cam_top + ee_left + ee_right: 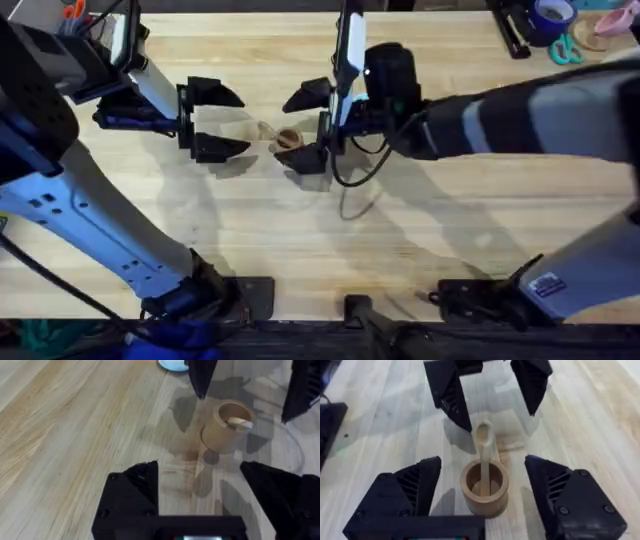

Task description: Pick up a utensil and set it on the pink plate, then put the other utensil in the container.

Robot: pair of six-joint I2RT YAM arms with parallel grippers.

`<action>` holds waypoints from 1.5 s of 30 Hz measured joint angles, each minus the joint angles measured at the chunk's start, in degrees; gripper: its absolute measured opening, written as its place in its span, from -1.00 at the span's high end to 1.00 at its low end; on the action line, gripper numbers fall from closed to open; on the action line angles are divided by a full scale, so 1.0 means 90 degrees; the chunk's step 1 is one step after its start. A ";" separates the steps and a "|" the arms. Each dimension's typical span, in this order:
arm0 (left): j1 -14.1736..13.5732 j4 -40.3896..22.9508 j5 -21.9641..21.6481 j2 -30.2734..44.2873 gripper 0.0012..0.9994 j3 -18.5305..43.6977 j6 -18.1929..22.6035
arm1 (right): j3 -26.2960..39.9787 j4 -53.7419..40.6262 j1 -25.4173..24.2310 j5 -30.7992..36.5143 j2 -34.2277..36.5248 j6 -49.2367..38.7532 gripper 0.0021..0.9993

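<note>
The container (288, 138), a small brown wooden cup, stands upright mid-table. The other utensil, a pale wooden spoon (482, 442), leans inside it with its oval bowl sticking up over the rim toward the left arm. My right gripper (307, 127) is open, its black fingers (405, 490) on either side of the cup (484, 487) and apart from it. Facing it from the left, my left gripper (216, 120) is open and empty, a short way from the cup (227, 427). The pink plate and the first utensil are out of view.
A light-blue plate's edge (172, 364) lies beyond the cup. Scissors (565, 50) and a blue tape roll (552, 15) sit at the far right corner. A black cable (350, 180) hangs in a loop from the right arm, above the wood.
</note>
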 joint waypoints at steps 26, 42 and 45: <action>-0.0254 -0.2583 -0.0601 -0.0810 -0.99 0.3414 -0.2784 | 0.1892 -0.6377 -0.1818 0.1794 -0.3263 0.0751 -0.99; -0.1798 -0.2575 -0.3898 -0.0890 -0.99 0.7005 -0.8169 | 0.2560 -0.7049 -0.2742 0.1865 -0.3417 0.0824 -0.99; -0.1885 -0.2576 -0.4054 -0.0897 -0.99 0.7376 -0.8896 | 0.2562 -0.7243 -0.2986 0.1937 -0.3417 0.0944 -0.99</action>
